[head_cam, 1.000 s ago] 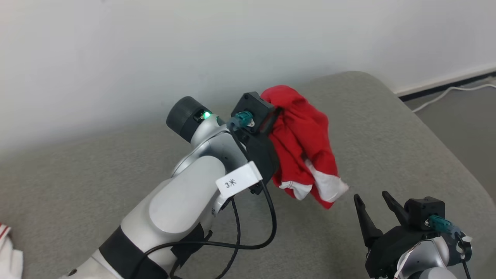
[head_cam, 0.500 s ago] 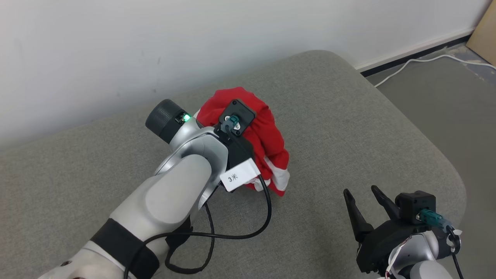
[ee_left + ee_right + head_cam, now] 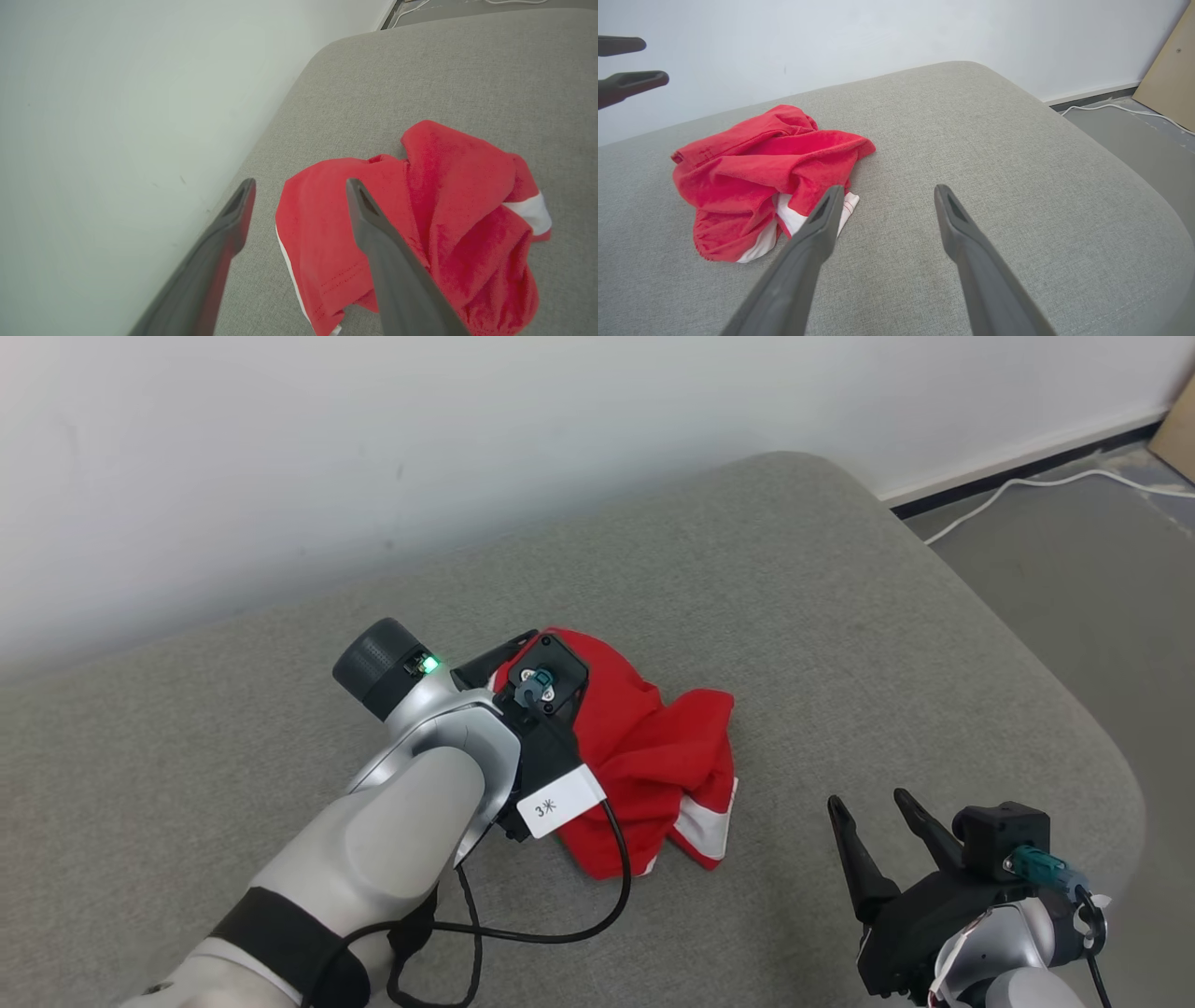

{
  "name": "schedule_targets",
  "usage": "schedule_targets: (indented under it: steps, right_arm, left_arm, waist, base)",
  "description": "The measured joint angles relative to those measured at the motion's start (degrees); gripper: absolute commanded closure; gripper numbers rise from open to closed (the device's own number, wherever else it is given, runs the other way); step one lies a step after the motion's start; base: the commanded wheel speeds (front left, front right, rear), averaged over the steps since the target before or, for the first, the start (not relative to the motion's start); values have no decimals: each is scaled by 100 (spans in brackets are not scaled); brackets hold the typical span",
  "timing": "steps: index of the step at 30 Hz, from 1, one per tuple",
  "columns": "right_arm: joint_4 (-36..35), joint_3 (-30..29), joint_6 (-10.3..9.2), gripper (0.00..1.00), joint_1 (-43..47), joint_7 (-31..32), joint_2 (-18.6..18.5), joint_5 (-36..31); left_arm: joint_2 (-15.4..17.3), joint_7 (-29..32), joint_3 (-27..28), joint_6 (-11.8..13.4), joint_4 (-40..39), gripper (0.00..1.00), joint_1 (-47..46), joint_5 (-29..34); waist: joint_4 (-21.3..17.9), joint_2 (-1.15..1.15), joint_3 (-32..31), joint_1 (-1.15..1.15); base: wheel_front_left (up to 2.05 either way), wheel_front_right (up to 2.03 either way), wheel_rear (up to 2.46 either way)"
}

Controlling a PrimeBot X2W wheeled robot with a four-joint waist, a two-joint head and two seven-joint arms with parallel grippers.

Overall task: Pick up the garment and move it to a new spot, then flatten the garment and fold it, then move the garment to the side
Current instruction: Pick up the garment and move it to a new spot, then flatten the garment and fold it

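1. Head view: the garment (image 3: 653, 775) is a red piece with white bands. It lies in a crumpled heap on the grey cushion (image 3: 840, 616), about midway between the cushion's far edge and its near side.
2. One white-banded corner points toward the near right. A fairly smooth red panel lies at the far left of the heap, under my left wrist.
3. My left gripper (image 3: 301, 183) hangs over the far left part of the heap with its two dark fingers spread apart and nothing between them. In the right wrist view those fingers show high at the left, against the wall and clear of the cloth.
4. My right gripper (image 3: 868, 800) sits at the near right, apart from the garment. Its fingers are wide apart, hold nothing and point toward the far side, with bare cushion between them.
5. A black cable (image 3: 597, 915) loops from my left forearm down across the near edge of the heap. A white label (image 3: 551, 803) hangs at that wrist.
6. A pale wall (image 3: 467, 429) runs along the cushion's far side.
7. To the far right is grey floor (image 3: 1074, 579) with a white cord (image 3: 1027, 485) along the skirting. A tan board (image 3: 1167, 84) leans at the right edge.
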Motion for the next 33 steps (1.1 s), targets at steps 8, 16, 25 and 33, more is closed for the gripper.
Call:
schedule_targets:
  steps: [8, 16, 25, 33]
  right_arm:
    - [40, -52, -14, 0, 12, -49, -10, 1]
    - [24, -146, -24, 0, 135, -74, -48, 8]
    - [-29, -41, -15, 0, 154, -65, -47, 8]
    - [-135, -21, -15, 0, 130, -58, -53, 8]
  left_arm:
    - [1, 51, 7, -29, -137, 0, 319, -428]
    - [7, 226, -85, -207, -695, 0, 1229, -1158]
    - [34, 542, -185, -258, -862, 0, 1800, -1691]
    - [35, 865, -193, -259, -961, 0, 1808, -2057]
  waist:
    - [303, 0, -82, 0]
    - [636, 0, -232, 0]
    - [711, 0, -195, -1]
    - [574, 0, 69, -1]
  base:
    - [0, 0, 0]
    - [0, 0, 0]
    - [0, 0, 0]
    - [0, 0, 0]
